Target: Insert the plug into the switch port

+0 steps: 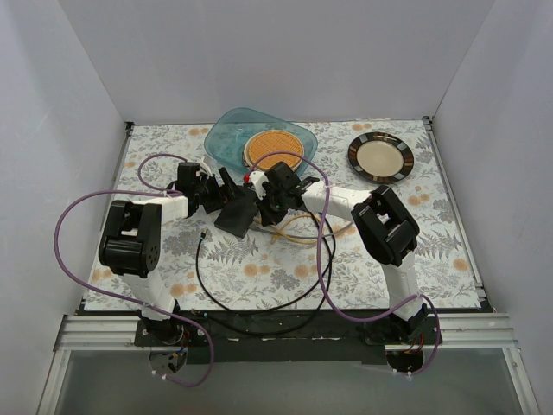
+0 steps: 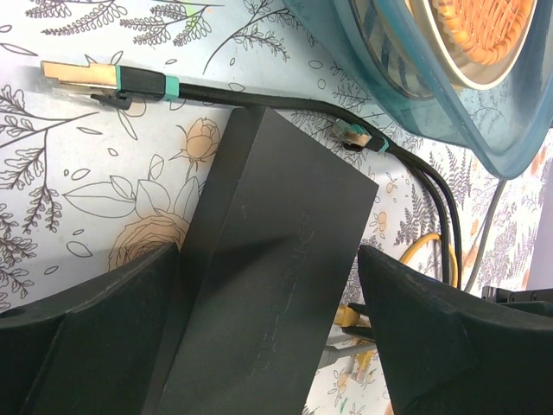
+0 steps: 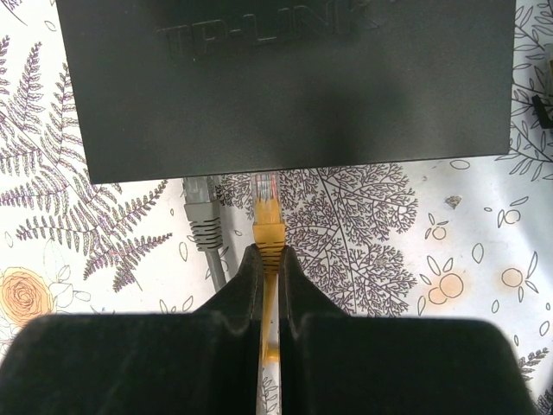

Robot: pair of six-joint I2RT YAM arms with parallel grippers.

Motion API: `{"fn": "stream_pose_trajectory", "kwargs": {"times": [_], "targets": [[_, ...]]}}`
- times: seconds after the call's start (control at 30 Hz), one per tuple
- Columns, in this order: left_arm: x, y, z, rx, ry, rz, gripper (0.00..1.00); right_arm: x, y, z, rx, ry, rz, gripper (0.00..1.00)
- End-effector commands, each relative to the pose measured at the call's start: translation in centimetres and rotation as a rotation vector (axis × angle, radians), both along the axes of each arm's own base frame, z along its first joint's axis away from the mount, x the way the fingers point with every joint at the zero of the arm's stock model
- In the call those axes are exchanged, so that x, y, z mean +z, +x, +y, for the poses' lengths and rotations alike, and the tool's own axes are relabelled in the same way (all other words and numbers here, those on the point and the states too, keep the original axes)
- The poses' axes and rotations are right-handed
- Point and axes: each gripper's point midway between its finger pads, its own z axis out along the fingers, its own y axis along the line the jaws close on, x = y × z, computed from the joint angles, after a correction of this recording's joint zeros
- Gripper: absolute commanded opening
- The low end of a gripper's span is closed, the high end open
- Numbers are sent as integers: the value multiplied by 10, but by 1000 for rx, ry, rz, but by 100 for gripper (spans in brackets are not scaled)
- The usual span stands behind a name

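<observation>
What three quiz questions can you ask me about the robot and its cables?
1. Pick one: the right arm's jaws pinch a plug of which colour? A grey, B yellow, C black.
2. True or false: the dark-rimmed plate sits inside the blue dish.
3. Fill in: the second plug, lying beside it near the edge of the switch, is ____.
Key: 1 B; 2 false; 3 grey.
</observation>
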Motion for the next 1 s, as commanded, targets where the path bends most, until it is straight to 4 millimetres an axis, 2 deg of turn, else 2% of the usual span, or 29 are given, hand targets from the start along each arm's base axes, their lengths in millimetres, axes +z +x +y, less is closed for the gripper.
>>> {"fn": "stream_pose_trajectory", "kwargs": {"times": [0.0, 0.53, 0.7, 0.97], "targets": [[-2, 2, -1, -11, -4, 13, 84, 27, 7, 23, 21, 102, -43, 1], [-3, 0, -3, -21, -13, 19, 83, 36, 7, 40, 9, 137, -52, 1], [-4, -5, -7, -36, -30, 34, 79, 40, 16, 44, -47, 154, -59, 1], [-9, -19, -7, -18, -42, 71, 78, 59, 23, 46, -178, 262, -100, 1]]}}
